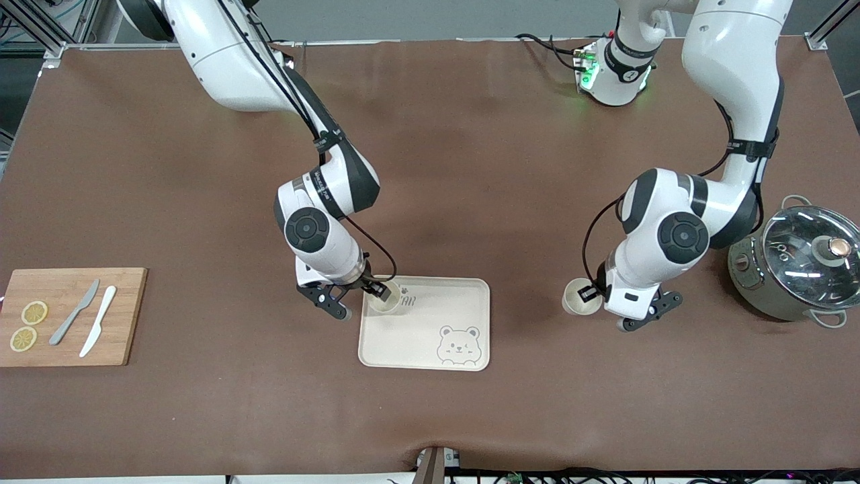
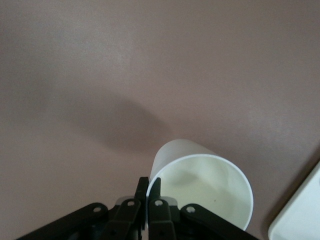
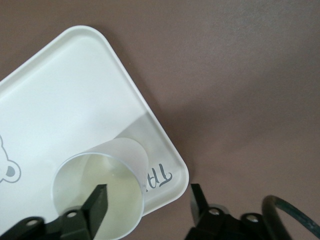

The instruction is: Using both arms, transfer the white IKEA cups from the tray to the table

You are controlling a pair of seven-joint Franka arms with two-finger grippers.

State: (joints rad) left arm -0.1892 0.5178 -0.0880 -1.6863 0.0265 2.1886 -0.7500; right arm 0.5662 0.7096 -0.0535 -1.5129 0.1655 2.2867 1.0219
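brown table (image 1: 201,417) | cream rectangular bear-print tray (image 1: 430,343) mid-table | right gripper (image 1: 373,290) at the tray's corner, fingers spread astride the rim of a cream-white handleless cup (image 3: 100,192) standing in that corner | left gripper (image 1: 588,294) pinched onto the rim of a second cream-white cup (image 2: 207,187), off the tray toward the left arm's end
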